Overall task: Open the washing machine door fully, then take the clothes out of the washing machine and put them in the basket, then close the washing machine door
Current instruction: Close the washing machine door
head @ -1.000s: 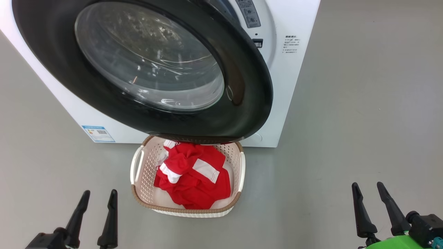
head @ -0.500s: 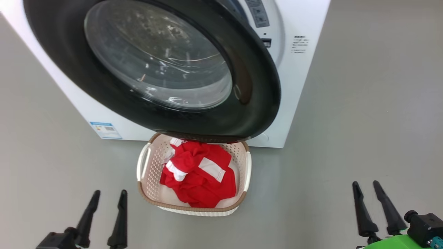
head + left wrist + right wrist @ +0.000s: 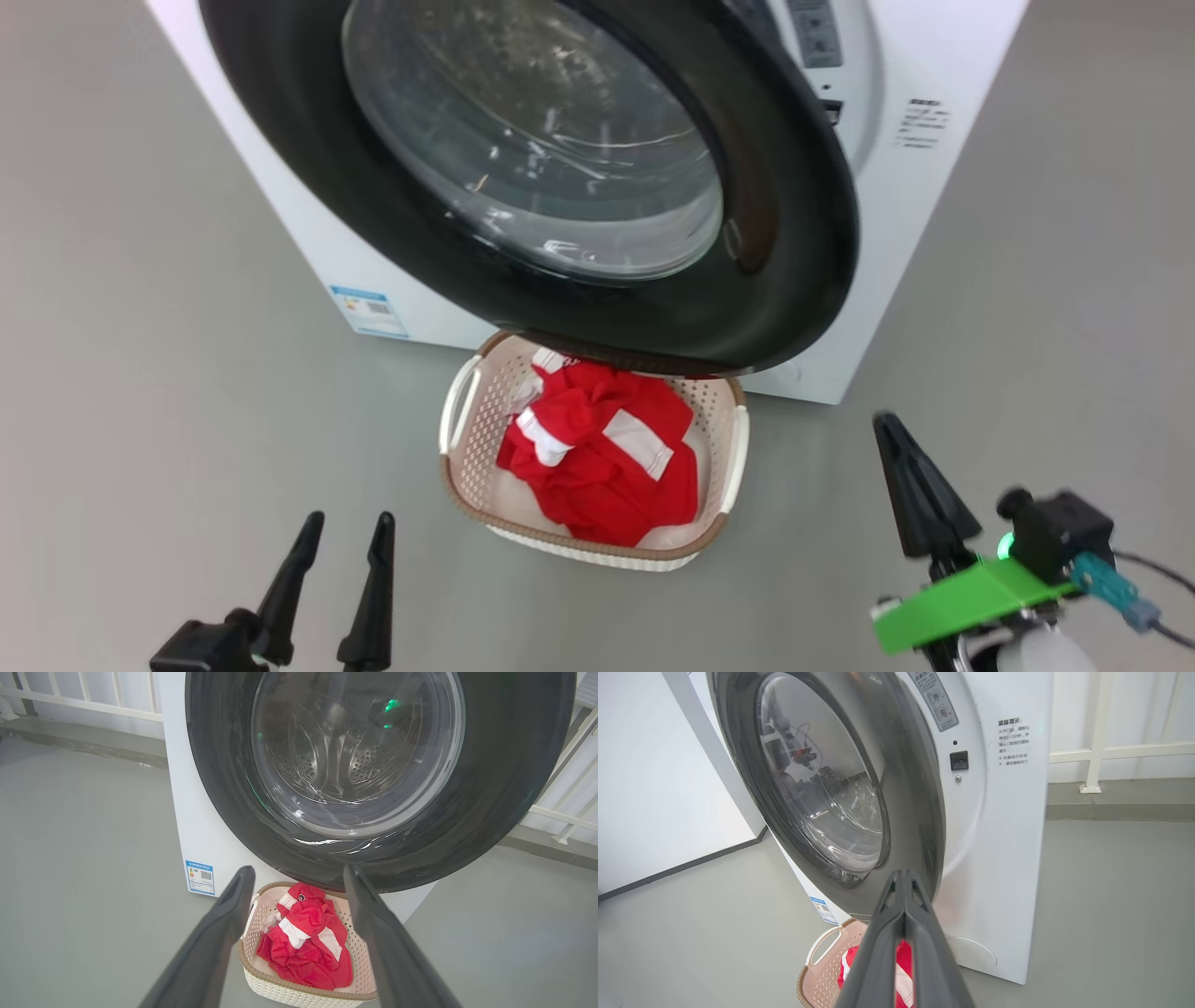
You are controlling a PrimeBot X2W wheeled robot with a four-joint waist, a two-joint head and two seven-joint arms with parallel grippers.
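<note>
The washing machine (image 3: pixel 934 187) stands ahead, and its black-rimmed glass door (image 3: pixel 794 233) hangs partly open, swung out from the front. Below the door's lower edge sits the cream basket (image 3: pixel 457 429) on the floor, with the red and white clothes (image 3: pixel 607 467) piled in it. My left gripper (image 3: pixel 350 516) hovers open, empty, near the floor left of the basket. In the left wrist view this gripper (image 3: pixel 299 871) points at the door (image 3: pixel 490 788), basket (image 3: pixel 261 980) and clothes (image 3: pixel 303 947). My right gripper (image 3: pixel 887 422) is shut on nothing, right of the basket. Its tip (image 3: pixel 901 873) points at the door's free edge (image 3: pixel 920 812).
Grey floor (image 3: pixel 140 420) spreads on both sides of the machine. A white railing (image 3: pixel 1111 751) runs behind it on the right and a white wall (image 3: pixel 644 788) stands on the left. A blue label (image 3: pixel 369 311) marks the machine's lower front.
My right gripper has closed its fingers and risen towards the door. The left gripper stays open. The head camera has turned, shifting the machine and basket to the right in view.
</note>
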